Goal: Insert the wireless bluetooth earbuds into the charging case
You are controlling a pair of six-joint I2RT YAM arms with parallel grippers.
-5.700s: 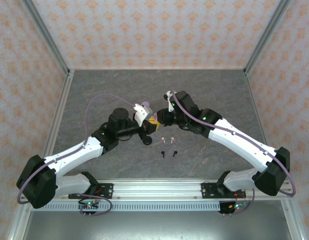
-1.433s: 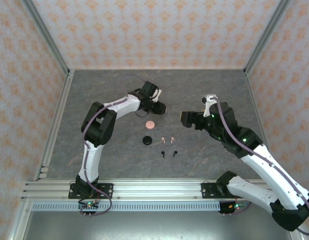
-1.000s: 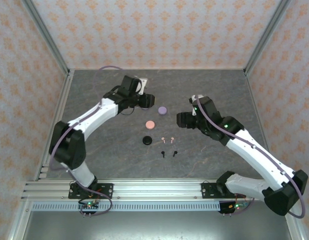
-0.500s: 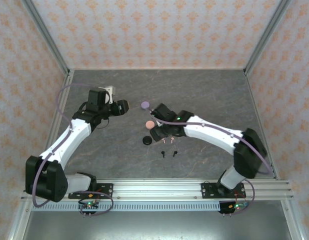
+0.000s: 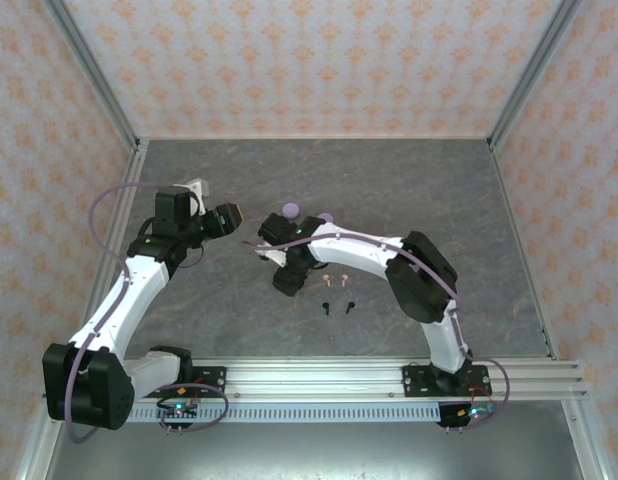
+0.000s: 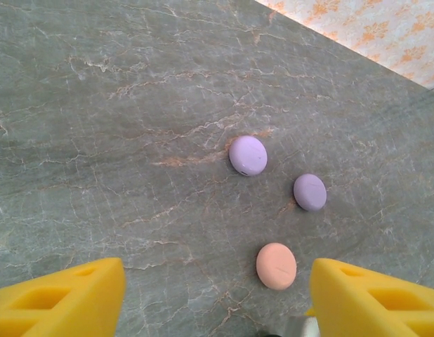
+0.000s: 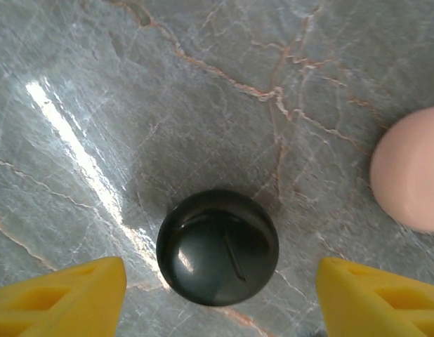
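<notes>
Top external: fixed high at the near edge, looking down and forward over the whole grey table (image 5: 409, 180) to the papered back wall (image 5: 309, 70); farthest of the three; left wrist: raised well above the surface, tilted forward, left fingertips (image 6: 62, 298) in the lower corners, lilac discs (image 6: 248, 155) and pink disc (image 6: 276, 266) ahead; right wrist: very near, facing almost straight down on the black disc (image 7: 217, 247), right fingertips (image 7: 59, 295) low in frame; shared between wrists: the pink disc; shared with top view: the lilac discs.
</notes>
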